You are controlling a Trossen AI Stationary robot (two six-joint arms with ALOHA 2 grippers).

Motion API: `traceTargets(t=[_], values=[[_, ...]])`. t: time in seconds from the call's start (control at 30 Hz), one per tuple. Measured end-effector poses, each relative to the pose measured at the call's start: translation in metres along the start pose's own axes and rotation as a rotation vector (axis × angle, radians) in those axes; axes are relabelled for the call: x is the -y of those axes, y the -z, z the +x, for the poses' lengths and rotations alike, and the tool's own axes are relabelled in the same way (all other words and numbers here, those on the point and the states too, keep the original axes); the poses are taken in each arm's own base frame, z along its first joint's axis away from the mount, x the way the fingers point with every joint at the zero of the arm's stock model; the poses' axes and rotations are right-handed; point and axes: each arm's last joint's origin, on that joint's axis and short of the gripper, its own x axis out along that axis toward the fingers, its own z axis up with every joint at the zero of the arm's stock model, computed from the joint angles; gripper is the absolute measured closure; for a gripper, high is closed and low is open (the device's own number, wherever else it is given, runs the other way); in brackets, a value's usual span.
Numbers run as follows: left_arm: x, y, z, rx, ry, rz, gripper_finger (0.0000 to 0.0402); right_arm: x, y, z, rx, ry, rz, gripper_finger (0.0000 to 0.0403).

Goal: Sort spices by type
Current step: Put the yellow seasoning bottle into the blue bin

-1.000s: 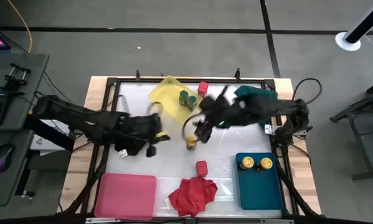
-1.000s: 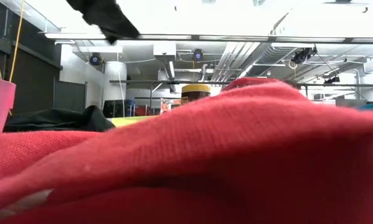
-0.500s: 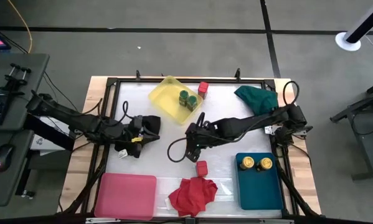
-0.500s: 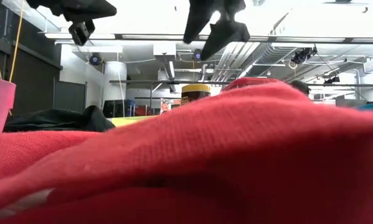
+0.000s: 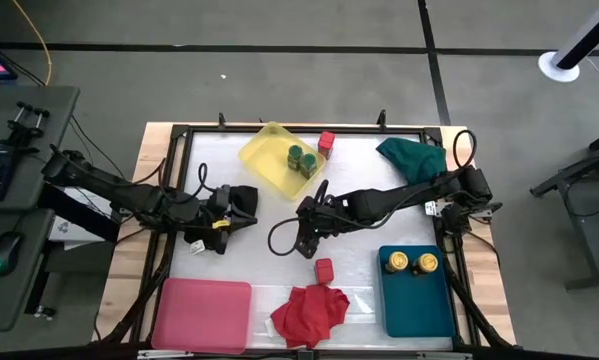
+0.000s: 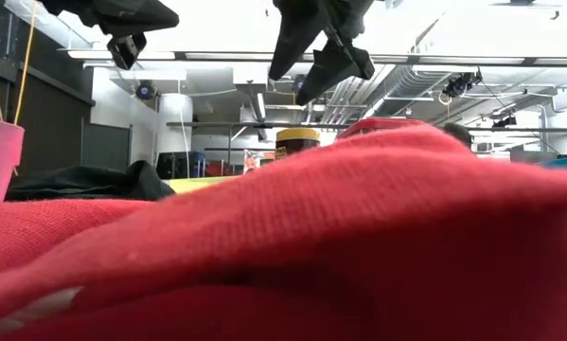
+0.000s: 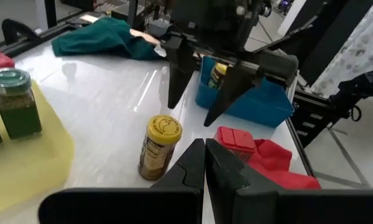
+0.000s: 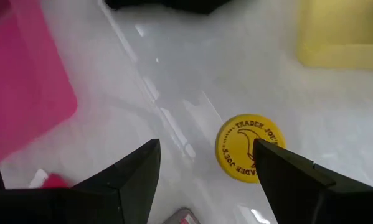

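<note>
One yellow-lidded jar [image 7: 159, 147] stands upright on the white table mid-table; its lid [image 8: 247, 155] shows between my right gripper's fingers. My right gripper [image 8: 205, 171] is open and hangs above this jar [image 6: 297, 142], fingers pointing down [image 6: 316, 71]; in the high view it [image 5: 305, 237] covers the jar. My left gripper [image 7: 205, 163] is shut and hovers left of the jar, above a black cloth [image 5: 237, 203]. Two green-lidded jars [image 5: 301, 161] stand on the yellow tray [image 5: 264, 150]. Two yellow-lidded jars [image 5: 410, 262] stand in the teal tray [image 5: 416, 295]. Red boxes [image 5: 326, 141] lie at mid-table [image 5: 324, 268] and by the yellow tray.
A red cloth [image 5: 309, 312] lies at the near edge and fills the low view's foreground [image 6: 359, 246]. The pink tray [image 5: 204, 312] sits at the near left, and a green cloth [image 5: 411, 156] at the far right. Bare table lies between the two grippers.
My right gripper has swung from beside the yellow tray toward the near edge and come down over the lone yellow-lidded jar, staying open. My left gripper has drawn back toward the table's left edge. The jar has stayed in place.
</note>
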Motion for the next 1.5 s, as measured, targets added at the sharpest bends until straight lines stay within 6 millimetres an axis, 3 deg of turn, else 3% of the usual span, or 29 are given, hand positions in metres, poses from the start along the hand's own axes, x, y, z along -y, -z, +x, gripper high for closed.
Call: traceTargets(t=[0.17,0.47,0.63,0.8,1.1,1.5], values=[[0.0,0.0,0.0,0.001,0.001,0.002,0.0401,0.006,-0.005,0.001,-0.001,0.003,-0.03,0.0145],[0.0,0.0,-0.001,0.002,0.003,0.072,0.0401,0.018,-0.014,0.003,0.066,0.104,-0.065,0.0077],[-0.001,-0.003,-0.004,0.022,0.005,0.103,0.0401,0.019,-0.015,0.003,0.059,0.08,0.034,0.0075],[-0.003,-0.012,-0.011,0.091,0.014,0.078,0.0401,0.017,-0.017,0.008,0.04,0.019,-0.05,0.0075],[-0.006,-0.023,-0.025,0.171,0.036,0.049,0.0401,0.019,-0.006,0.043,-0.07,0.067,-0.147,0.0075],[-0.006,-0.024,-0.029,0.18,0.04,0.045,0.0401,0.022,0.001,0.047,-0.132,0.108,-0.185,0.0075]])
